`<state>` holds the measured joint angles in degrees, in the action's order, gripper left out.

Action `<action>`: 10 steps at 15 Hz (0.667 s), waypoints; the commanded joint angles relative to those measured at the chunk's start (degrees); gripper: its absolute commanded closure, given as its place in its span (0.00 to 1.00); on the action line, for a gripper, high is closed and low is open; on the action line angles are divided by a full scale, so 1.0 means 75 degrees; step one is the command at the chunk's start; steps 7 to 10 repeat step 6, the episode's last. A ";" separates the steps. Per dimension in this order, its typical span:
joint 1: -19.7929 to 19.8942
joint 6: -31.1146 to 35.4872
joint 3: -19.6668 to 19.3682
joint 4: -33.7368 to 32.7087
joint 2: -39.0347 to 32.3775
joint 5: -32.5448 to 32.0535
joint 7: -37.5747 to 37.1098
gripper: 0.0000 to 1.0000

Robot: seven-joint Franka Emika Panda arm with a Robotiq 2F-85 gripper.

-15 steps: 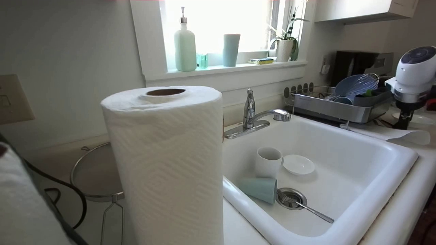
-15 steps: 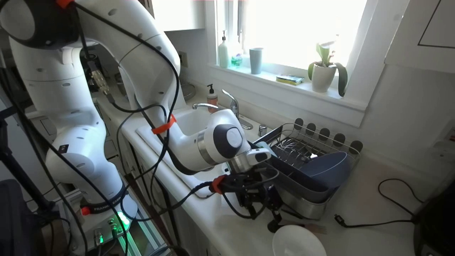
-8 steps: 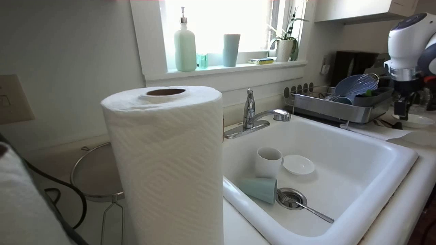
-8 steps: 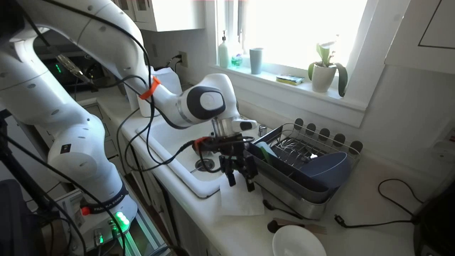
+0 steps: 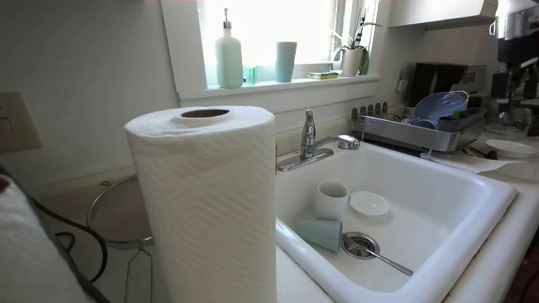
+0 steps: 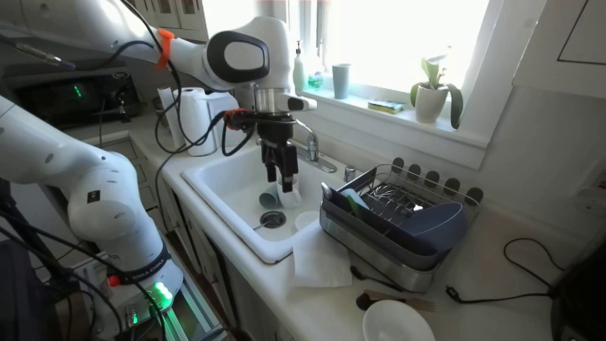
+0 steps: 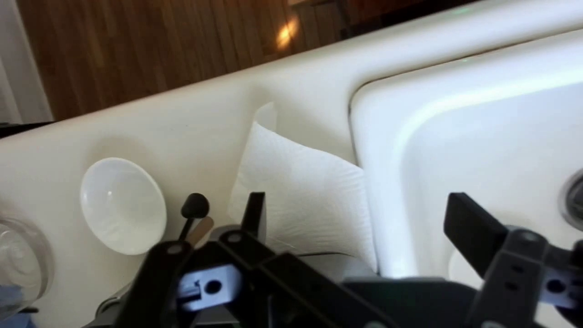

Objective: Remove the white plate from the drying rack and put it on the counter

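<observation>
A round white plate, bowl-like in depth, (image 6: 397, 322) lies on the off-white counter (image 6: 326, 308) beyond the drying rack's near corner. It also shows in an exterior view (image 5: 510, 149) and the wrist view (image 7: 123, 206). The dark grey drying rack (image 6: 376, 253) stands beside the sink. It holds a blue-grey bowl (image 6: 433, 227), a whisk and utensils; I see no white plate in it. My gripper (image 6: 279, 183) is raised over the sink side, apart from the plate. In the wrist view its fingers (image 7: 357, 198) are wide apart with nothing between them.
The white sink (image 5: 438, 210) holds a white mug (image 5: 332, 201), a tipped teal cup (image 5: 320, 235), a small white dish (image 5: 369, 203) and a fork. A paper towel sheet (image 6: 322, 260) and dark utensils (image 6: 376, 279) lie by the rack. A faucet (image 6: 311, 142) stands behind the sink.
My gripper has risen from low over the counter near the plate and moved back toward the sink, leaving the paper towel in view. The white plate has stayed in place on the counter.
</observation>
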<state>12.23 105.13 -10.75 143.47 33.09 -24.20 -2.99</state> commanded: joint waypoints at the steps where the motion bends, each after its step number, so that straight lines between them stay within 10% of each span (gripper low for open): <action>1: 0.0004 -0.0166 0.0071 -0.0139 0.0161 0.0435 0.0204 0.00; 10: -0.0090 -0.0328 0.0013 -0.0288 0.0462 0.0862 0.0462 0.00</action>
